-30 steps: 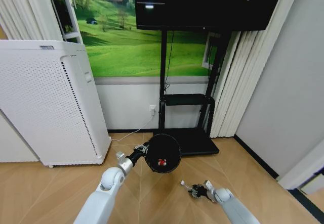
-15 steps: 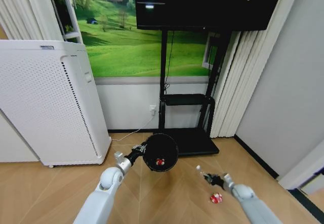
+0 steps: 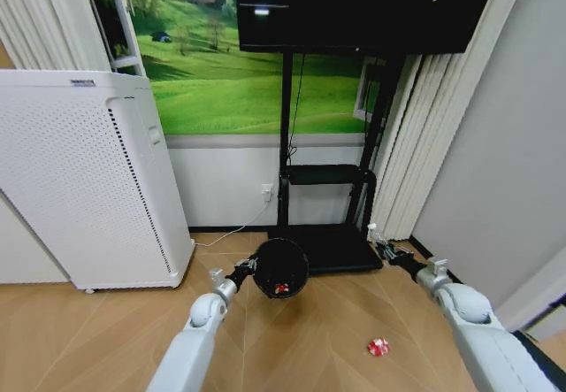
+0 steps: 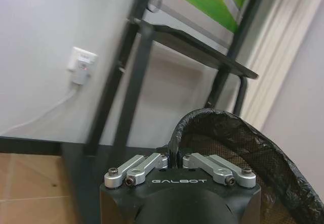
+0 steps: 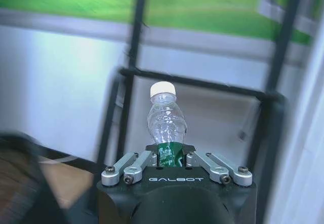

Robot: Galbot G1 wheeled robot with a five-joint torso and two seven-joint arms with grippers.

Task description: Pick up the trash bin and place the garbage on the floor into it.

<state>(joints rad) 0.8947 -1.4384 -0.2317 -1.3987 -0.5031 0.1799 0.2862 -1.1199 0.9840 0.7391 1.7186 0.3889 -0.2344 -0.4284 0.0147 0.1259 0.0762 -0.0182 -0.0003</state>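
The right claw [image 3: 386, 250] had swung away from the floor in front of the TV stand [image 3: 325, 243] and now stood raised just beside the stand's right leg, closed on the small bottle [image 5: 166, 119] — clear-bodied, green-labelled, white-capped — whose neck poked up between the fingers in the right wrist view. Half a second before it had been lower and nearer the robot, close to the red-and-white scrap [image 3: 378, 347]; that scrap now lay alone on the floor [image 3: 106, 339], well apart from the stand, toward the robot. The left claw [image 3: 244, 270] held the trash bin [image 3: 280, 267] by its rim, pinched narrow on the edge, the bin tipped so its mouth faced the camera, just in front of the stand's base and a little farther from the robot than before. One red-and-white piece [image 3: 281, 288] already sat inside. By this reckoning the bottle was the second of three items on its way in, with one left to fetch. The floor was pale herringbone wood; a white perforated appliance [image 3: 84, 175] stood well to the left of the stand, cream curtains [image 3: 416, 135] hung to its right, and a green meadow mural [image 3: 225, 65] covered the wall behind — a dark screen [image 3: 354, 7] topped the stand.
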